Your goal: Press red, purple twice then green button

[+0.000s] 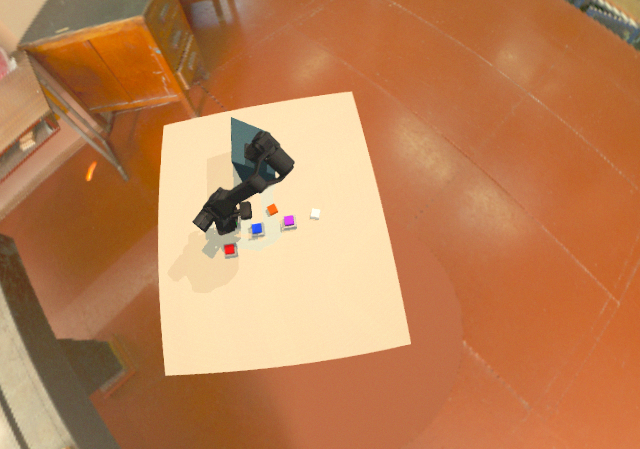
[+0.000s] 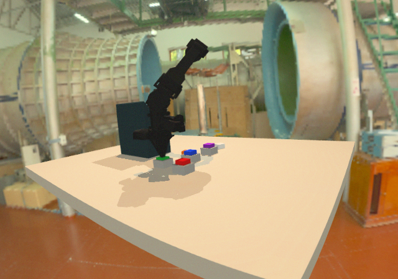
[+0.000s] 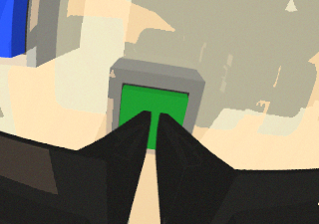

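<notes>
My gripper (image 2: 163, 156) (image 3: 155, 120) is shut and empty, pointing down with its fingertips on the green button (image 2: 158, 158) (image 3: 137, 100). The green cap sits low in its grey housing, about level with the rim, so it looks pressed in. In the top view the arm hides most of this button. The red button (image 1: 229, 249) (image 2: 183, 161) stands beside it, its cap raised. The purple button (image 1: 288, 220) (image 2: 209, 145) stands farther off, beyond the blue button, its cap also raised. Nothing touches the red or purple button.
The blue button (image 1: 256, 228) (image 2: 190, 151) (image 3: 11, 25) stands close to the green one, between it and the purple one. An orange block (image 1: 272, 209) lies behind the blue button. A white block (image 1: 315, 213) (image 2: 220, 146) lies beyond the purple button. A dark box (image 1: 240, 142) (image 2: 131, 131) stands by the arm.
</notes>
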